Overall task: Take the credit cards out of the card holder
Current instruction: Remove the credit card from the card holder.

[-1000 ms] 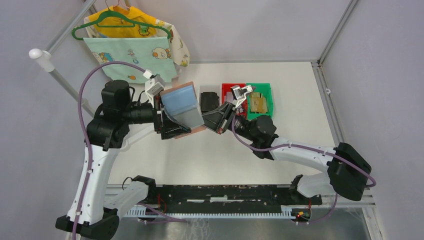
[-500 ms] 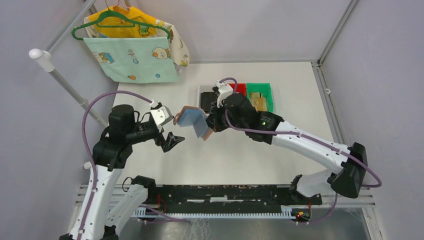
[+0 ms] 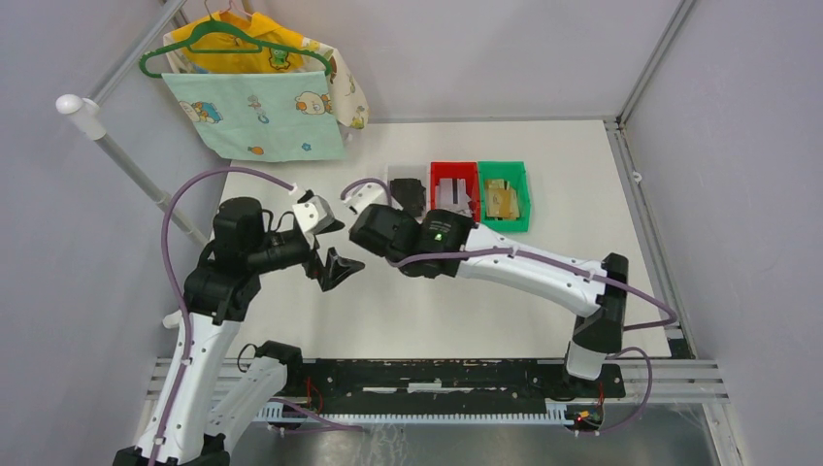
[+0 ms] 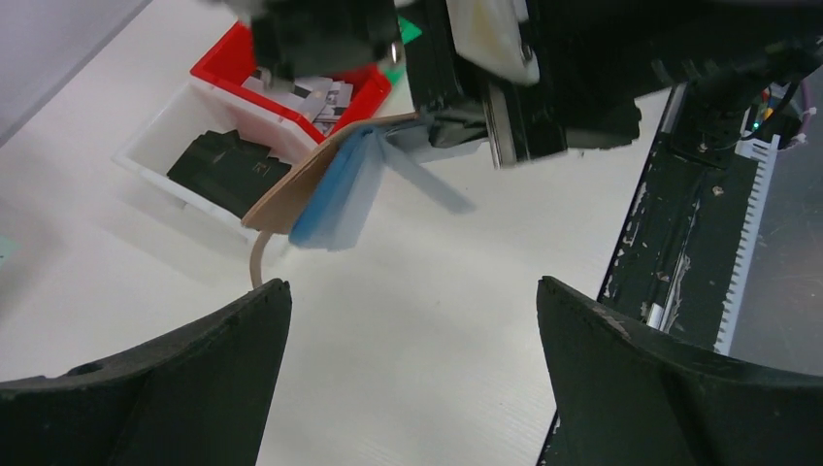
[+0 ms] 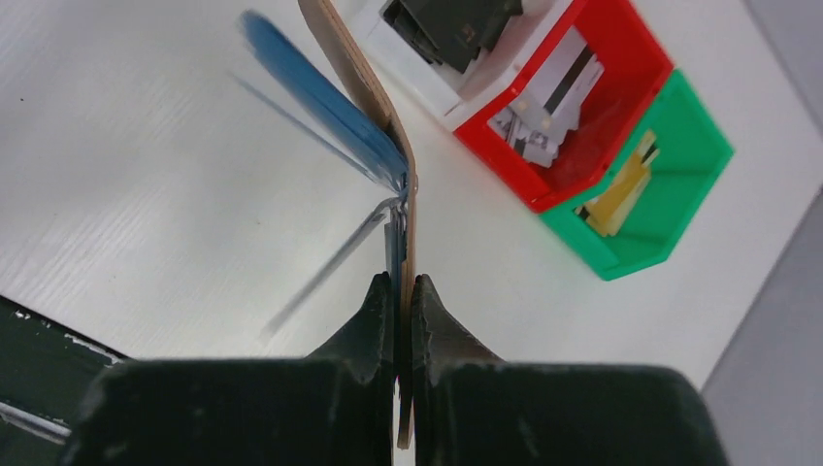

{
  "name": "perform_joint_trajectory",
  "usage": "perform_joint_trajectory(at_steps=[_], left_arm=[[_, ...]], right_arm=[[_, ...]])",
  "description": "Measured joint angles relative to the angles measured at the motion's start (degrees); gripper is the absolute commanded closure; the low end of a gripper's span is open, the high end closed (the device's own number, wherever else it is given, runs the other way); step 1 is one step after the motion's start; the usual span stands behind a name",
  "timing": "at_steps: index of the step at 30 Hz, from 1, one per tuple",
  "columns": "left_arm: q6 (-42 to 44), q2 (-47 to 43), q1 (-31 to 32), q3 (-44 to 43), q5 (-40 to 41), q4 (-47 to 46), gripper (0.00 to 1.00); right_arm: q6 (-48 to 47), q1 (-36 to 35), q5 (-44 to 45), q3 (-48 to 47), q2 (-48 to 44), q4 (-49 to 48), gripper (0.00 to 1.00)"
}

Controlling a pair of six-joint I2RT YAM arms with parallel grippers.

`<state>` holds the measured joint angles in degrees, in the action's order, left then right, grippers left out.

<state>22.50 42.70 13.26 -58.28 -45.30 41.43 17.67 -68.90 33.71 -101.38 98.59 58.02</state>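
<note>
White tabletop (image 3: 466, 301): red bin (image 5: 621, 58) holds cards (image 5: 555, 97); right fingers (image 5: 380, 316) clamp card holder (image 5: 345, 63), left fingers (image 4: 194, 388) spread.

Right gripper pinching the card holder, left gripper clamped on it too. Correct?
Not quite. The left gripper is open and clear of the card holder: the left wrist view shows its fingers spread wide with bare table between them. The right gripper does pinch the card holder.

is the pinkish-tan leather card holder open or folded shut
Open: the pinkish-tan leather card holder is pinched by the right gripper, its blue sleeves fanned away from the cover.
</note>
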Motion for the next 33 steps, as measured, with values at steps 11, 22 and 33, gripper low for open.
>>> perform_joint_trajectory(at_steps=[11, 22, 33], left_arm=[[-3.5, -3.1, 0.0, 0.2, -1.4, 0.5, 0.0], [-9.1, -3.4, 0.0, 0.3, -2.4, -2.4, 0.0], [-21.2, -11.5, 0.0, 5.7, -0.1, -11.7, 0.0]], right_arm=[[-1.6, -7.2, 13.8, -9.9, 7.1, 9.6, 1.0], [-4.0, -8.4, 4.0, -4.3, 1.3, 2.3, 1.0], [-0.7, -8.2, -2.2, -5.9, -1.2, -3.0, 1.0]])
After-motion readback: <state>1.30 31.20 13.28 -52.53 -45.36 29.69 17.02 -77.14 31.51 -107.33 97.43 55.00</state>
